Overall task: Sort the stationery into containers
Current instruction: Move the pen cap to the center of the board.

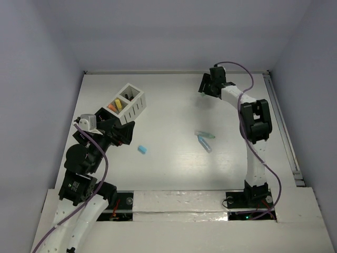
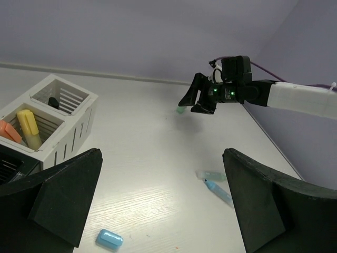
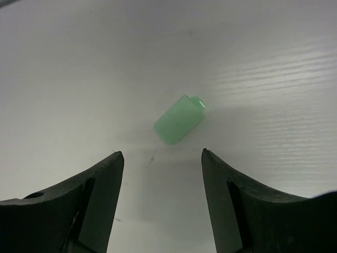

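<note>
From above, the white container (image 1: 130, 102) is standing on the pale table (image 1: 168, 118). It is a slatted plastic box with two square cells. The cell farther from the arm bases is holding something black, and the nearer one is showing orange and yellow. The left gripper (image 1: 126, 133) is hovering just beside the container's near side. A blue block (image 1: 142, 149) is lying near the container, on its right, with two pale sticks (image 1: 205, 139) lying well beyond that. The right gripper (image 1: 202, 89) is hanging far to the container's right, and whatever is under it is too faint to make out here.

The left wrist camera is looking over the container's (image 2: 62, 138) rim. A yellow piece (image 2: 27, 122) and an orange piece (image 2: 9, 132) are leaning in the near cell, and a small black piece (image 2: 53, 101) is sitting in the far cell. A black container (image 2: 7, 167) is pressing against its near side, cut off, with its contents hidden. The left gripper (image 2: 162, 154) is holding its matte black wedge-shaped jaws wide apart, with nothing between them. The rounded, glossy blue block (image 2: 109, 238) is lying below them. The sticks are showing here as one pale green (image 2: 212, 175) and one blue (image 2: 219, 192). A tiny green piece (image 2: 180, 110) is showing beside the right gripper (image 2: 196, 101).

The right wrist camera alone is giving that piece a shape. It is a stubby, translucent green cylinder (image 3: 179, 120) with a narrower neck, lying tilted on the faintly grained table. The right gripper (image 3: 162, 154) is keeping its jaws spread just short of it, not touching.
</note>
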